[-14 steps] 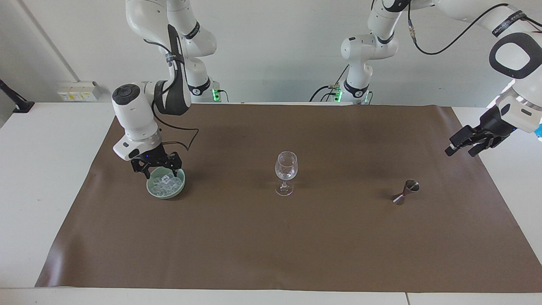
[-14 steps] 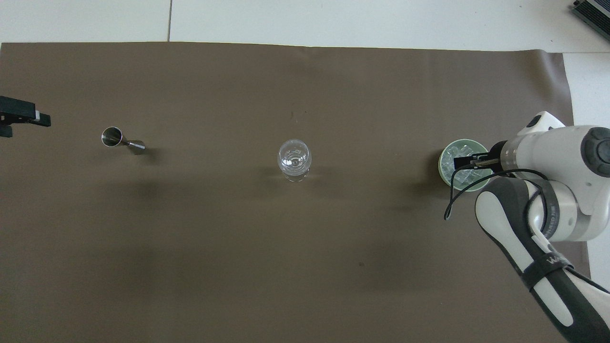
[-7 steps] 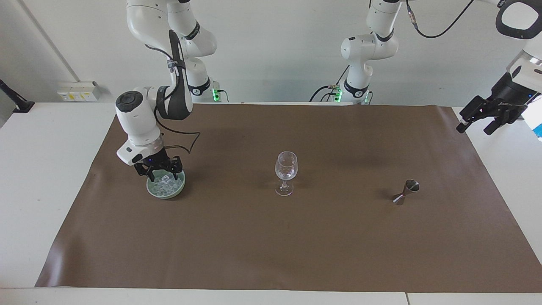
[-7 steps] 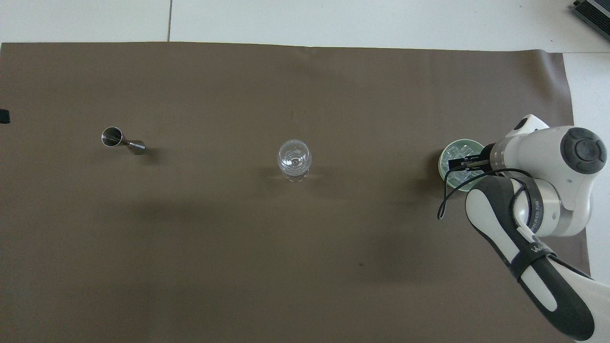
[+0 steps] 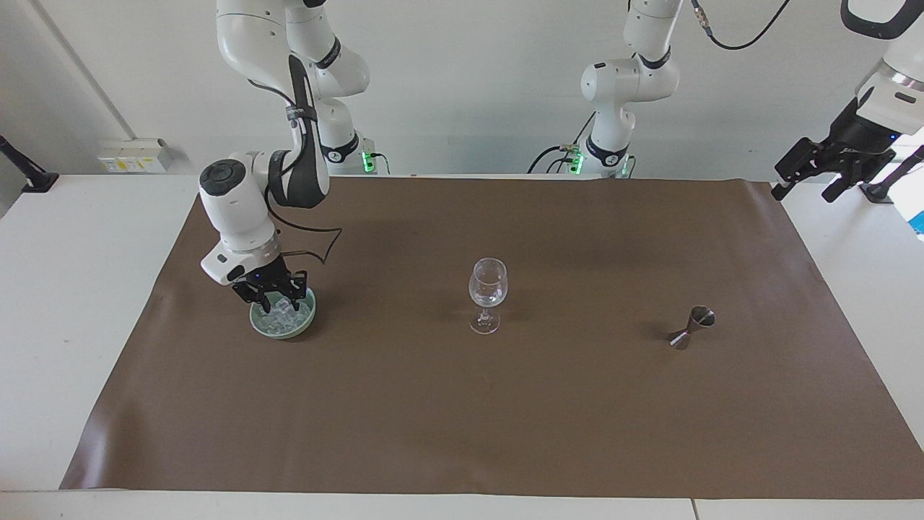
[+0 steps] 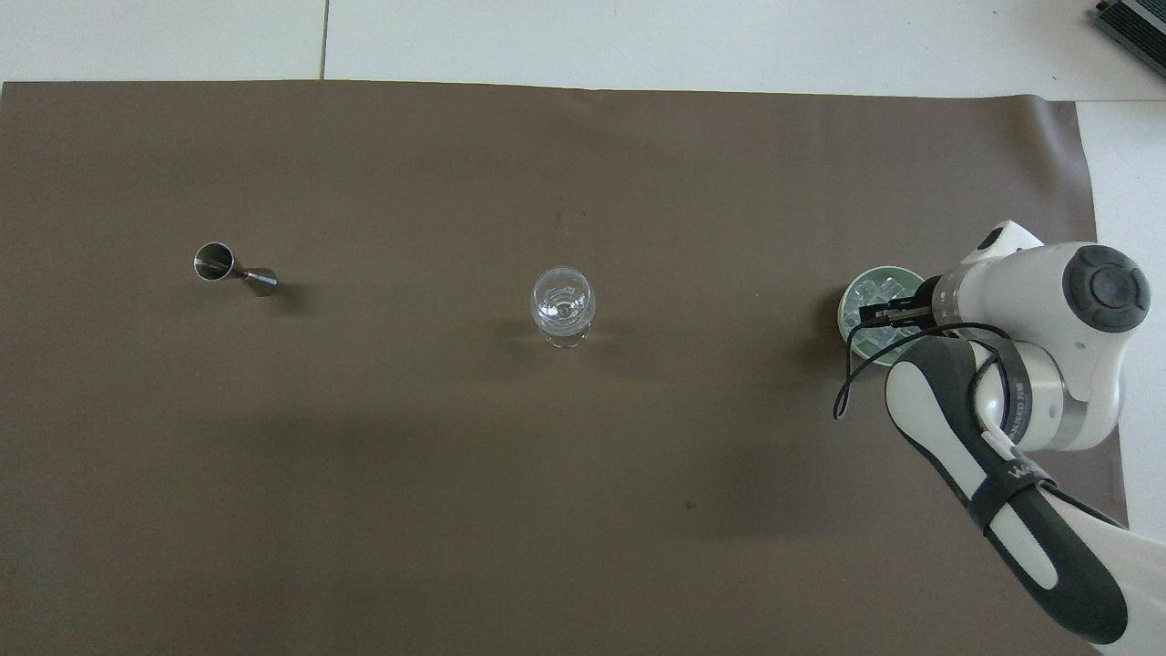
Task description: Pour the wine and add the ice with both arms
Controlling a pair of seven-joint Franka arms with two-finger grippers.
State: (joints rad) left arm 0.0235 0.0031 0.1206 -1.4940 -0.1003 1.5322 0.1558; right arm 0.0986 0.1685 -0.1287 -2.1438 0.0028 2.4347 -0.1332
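A: Brown mat (image 5: pixel 548 404) covers the table. Arms?

B: Left gripper (image 5: pixel 814 173) hangs raised off the mat's corner, fingers spread wide. Right gripper (image 5: pixel 273 297) dips into the green bowl (image 5: pixel 283 328), among the ice (image 5: pixel 287 312); its grip cannot be told.

A: Smaller items?

B: Stemmed glass (image 5: pixel 487 295) mid-mat; jigger (image 5: pixel 691 327) toward the left arm's end.

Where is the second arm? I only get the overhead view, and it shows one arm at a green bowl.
Observer: The left end effector waits raised high near the mat's corner, at its own end of the table.
Operator: Is the other one really inside that bowl?
Observer: Yes. In the facing view the right end effector reaches below the rim of the green bowl, among the ice.
Operator: Is the glass a tumbler?
Observer: No, the glass stands on a slim stem.
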